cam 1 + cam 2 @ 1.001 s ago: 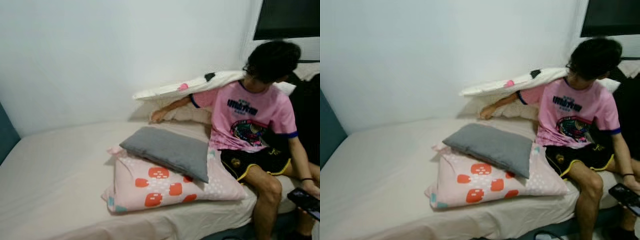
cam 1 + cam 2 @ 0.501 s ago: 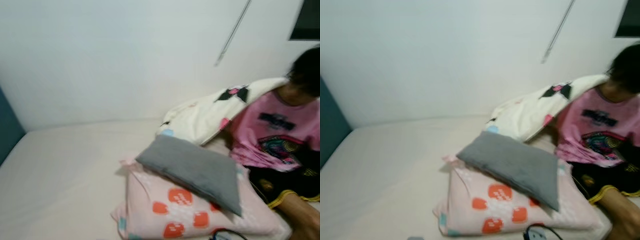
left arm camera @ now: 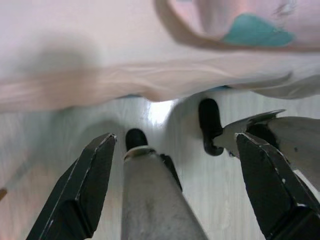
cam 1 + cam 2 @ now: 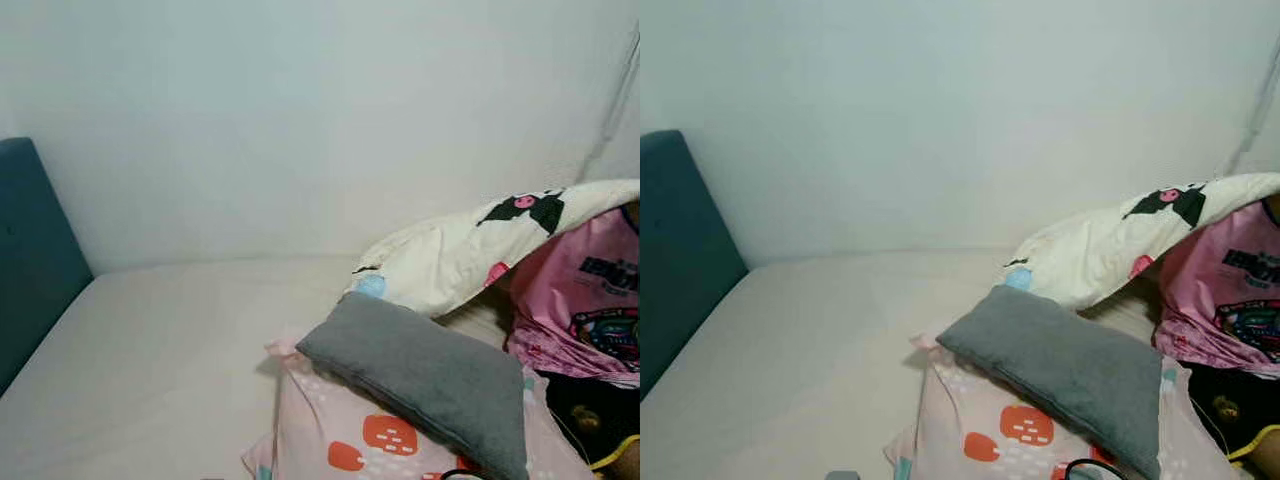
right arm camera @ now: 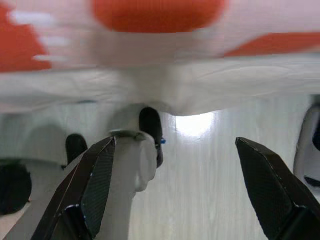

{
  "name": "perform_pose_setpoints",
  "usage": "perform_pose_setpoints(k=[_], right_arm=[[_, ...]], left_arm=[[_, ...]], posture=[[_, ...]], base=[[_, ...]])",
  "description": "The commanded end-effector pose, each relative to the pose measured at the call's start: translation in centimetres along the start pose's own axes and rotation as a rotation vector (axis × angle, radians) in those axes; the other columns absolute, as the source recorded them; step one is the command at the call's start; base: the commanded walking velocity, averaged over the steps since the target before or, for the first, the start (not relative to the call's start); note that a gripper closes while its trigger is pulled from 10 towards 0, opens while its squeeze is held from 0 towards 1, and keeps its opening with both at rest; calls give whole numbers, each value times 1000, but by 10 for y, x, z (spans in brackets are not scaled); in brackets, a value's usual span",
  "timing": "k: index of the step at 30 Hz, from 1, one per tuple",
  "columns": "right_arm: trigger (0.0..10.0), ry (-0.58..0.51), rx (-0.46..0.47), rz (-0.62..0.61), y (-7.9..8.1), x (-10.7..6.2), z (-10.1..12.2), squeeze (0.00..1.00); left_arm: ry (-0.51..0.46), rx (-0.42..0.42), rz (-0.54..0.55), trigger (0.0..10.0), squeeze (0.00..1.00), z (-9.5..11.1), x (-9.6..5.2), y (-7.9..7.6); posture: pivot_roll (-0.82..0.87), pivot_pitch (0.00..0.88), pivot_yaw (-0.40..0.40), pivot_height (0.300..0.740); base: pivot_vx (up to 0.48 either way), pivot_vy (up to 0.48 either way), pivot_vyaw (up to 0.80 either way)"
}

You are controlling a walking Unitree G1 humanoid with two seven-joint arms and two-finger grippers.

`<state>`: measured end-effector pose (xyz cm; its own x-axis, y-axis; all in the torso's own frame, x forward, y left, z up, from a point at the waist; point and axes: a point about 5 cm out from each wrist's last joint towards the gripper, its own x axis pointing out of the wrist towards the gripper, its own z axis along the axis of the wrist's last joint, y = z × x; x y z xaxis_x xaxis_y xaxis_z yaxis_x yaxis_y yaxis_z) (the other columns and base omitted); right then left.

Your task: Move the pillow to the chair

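Note:
A grey pillow (image 4: pixel 420 375) lies tilted on top of a pink pillow with orange patches (image 4: pixel 380 440), near the front right of the bed (image 4: pixel 170 360). Behind them a person in a pink shirt (image 4: pixel 590 300) holds a white patterned blanket (image 4: pixel 470 250) raised over the bed. My left gripper (image 3: pixel 175 190) hangs open below the bed's edge, over the pale floor, with the pink pillow's corner (image 3: pixel 250 25) above it. My right gripper (image 5: pixel 170 192) is open too, low beside the bed, with the orange-patched pillow (image 5: pixel 155 25) overhead.
A teal headboard (image 4: pixel 30 250) stands at the bed's left end. A white wall runs behind the bed. My own silver legs and black feet (image 3: pixel 210 125) show on the wooden floor (image 5: pixel 210 170) below the grippers.
The camera has swung left and closer, so the bed and pillows shift right and the headboard comes in. The person has brought the white patterned blanket down and forward.

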<state>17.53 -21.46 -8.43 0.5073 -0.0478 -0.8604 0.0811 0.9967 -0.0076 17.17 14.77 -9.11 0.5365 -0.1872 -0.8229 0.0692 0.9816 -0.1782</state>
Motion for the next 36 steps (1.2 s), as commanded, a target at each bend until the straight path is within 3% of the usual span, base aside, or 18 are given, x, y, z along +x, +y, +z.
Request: perform_pose_setpoints(k=[1,7,13,16,19,21,23,25,27,28,30,35,36], right_arm=[[10000,-34,50,-33,-5,0,8,0],[10000,-118,159,-82,-14,0,33,0],[10000,-217,198,-67,-14,-1,63,0],[10000,-274,233,-15,-9,-2,78,0],[10000,-387,308,145,5,-5,108,0],[10000,-387,308,145,5,-5,108,0],[10000,-502,450,294,12,-12,134,0],[10000,-502,450,294,12,-12,134,0],[10000,-604,664,397,7,-19,151,0],[10000,-604,664,397,7,-19,151,0],[10000,-619,775,363,-4,-19,151,0],[10000,-627,878,283,-21,-19,142,0],[10000,-655,984,270,-30,-20,140,0]], left_arm=[[10,19,-1,10000,0,-2,-1,3],[1,-9,26,10000,0,-1,-1,6],[-1,-15,14,10000,0,-2,-1,3],[-1,-16,12,10000,0,-2,-1,3],[0,-19,11,10000,0,-3,-1,3],[0,-19,11,10000,0,-3,-1,3],[5,-16,13,10000,0,-6,-2,4],[5,-16,13,10000,0,-6,-2,4],[15,-7,16,10000,0,-10,-4,7],[15,-7,16,10000,0,-10,-4,7],[28,4,23,10000,0,-16,-6,13],[44,9,41,10000,0,-25,-11,23],[48,14,44,10000,0,-27,-12,25]], posture=[[-89,6,10,740],[-98,10,19,740],[-99,14,17,740],[-98,14,16,740],[-101,19,15,740],[-101,19,15,740],[-94,39,24,740],[-94,39,24,740],[-78,60,36,740],[-78,60,36,740],[-67,69,41,740],[-26,106,60,740],[-18,114,66,740]], base=[[0,-480,0],[0,-160,-106],[0,0,-498],[0,0,0],[0,0,0],[0,0,0],[0,0,0],[0,0,0],[0,0,0],[0,0,0],[0,0,0],[0,0,0],[0,0,0]])
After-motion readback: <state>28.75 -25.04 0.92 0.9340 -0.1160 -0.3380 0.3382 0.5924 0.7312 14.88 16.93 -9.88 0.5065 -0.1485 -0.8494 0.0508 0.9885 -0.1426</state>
